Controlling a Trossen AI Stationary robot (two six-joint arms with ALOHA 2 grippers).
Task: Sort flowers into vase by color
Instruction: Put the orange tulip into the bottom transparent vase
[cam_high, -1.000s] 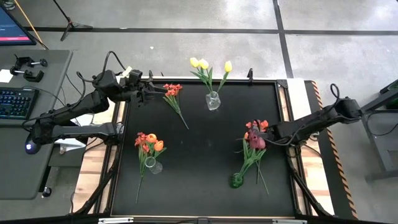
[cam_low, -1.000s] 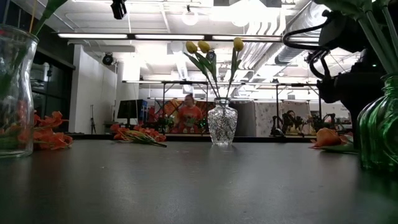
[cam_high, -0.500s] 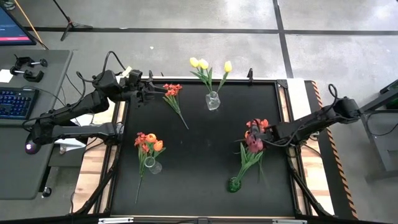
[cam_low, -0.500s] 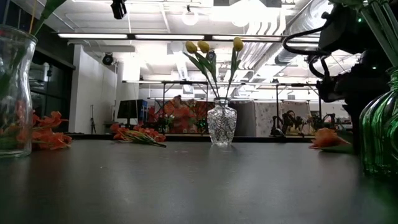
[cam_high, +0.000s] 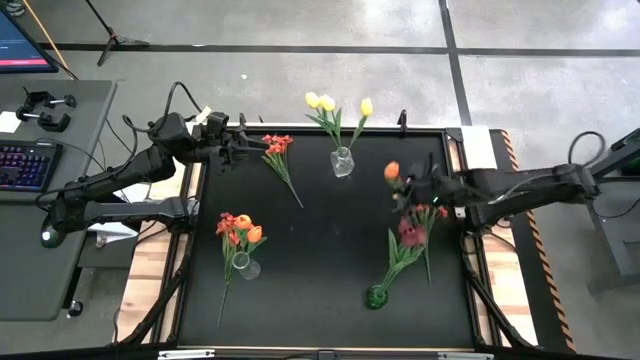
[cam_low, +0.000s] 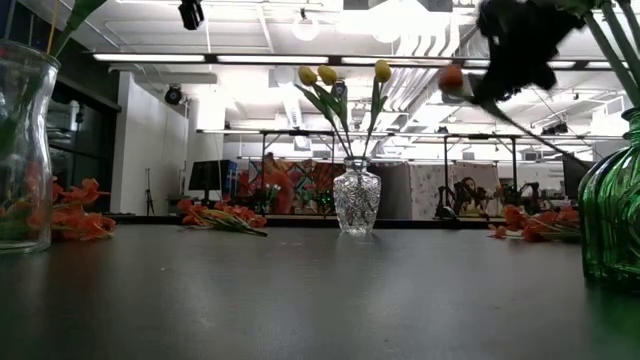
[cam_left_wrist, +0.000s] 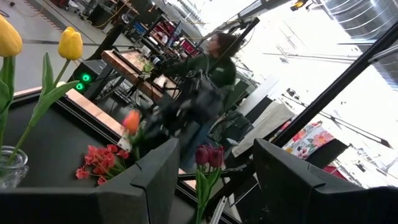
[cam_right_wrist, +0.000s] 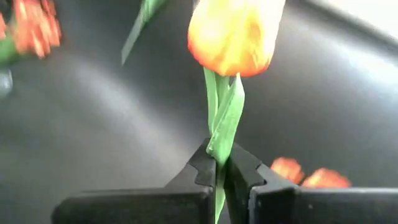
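Observation:
My right gripper is raised over the table's right half, shut on an orange tulip, which also shows high up in the low view. Below it, red-orange flowers lie on the mat. Maroon tulips stand in a green vase. Yellow tulips stand in a clear vase. Orange tulips sit in another clear vase. My left gripper hovers open at the far left, beside a red-orange bunch lying flat. My right gripper pinches the orange tulip's stem and leaf between its two fingertips, just below the head. The fingers slant downward, with the head sticking out beyond them and the stem running back between them. The flower is lifted clear of the table.
The black mat has free room in its middle and near part. A desk with a keyboard stands left of the table. A person moves about in the room behind the table.
My right gripper has risen from the flowers lying at the right of the mat and gone a little toward the far edge, tipping as it went. It has carried one orange tulip up, clear of the table. The other red-orange flowers stay lying there.

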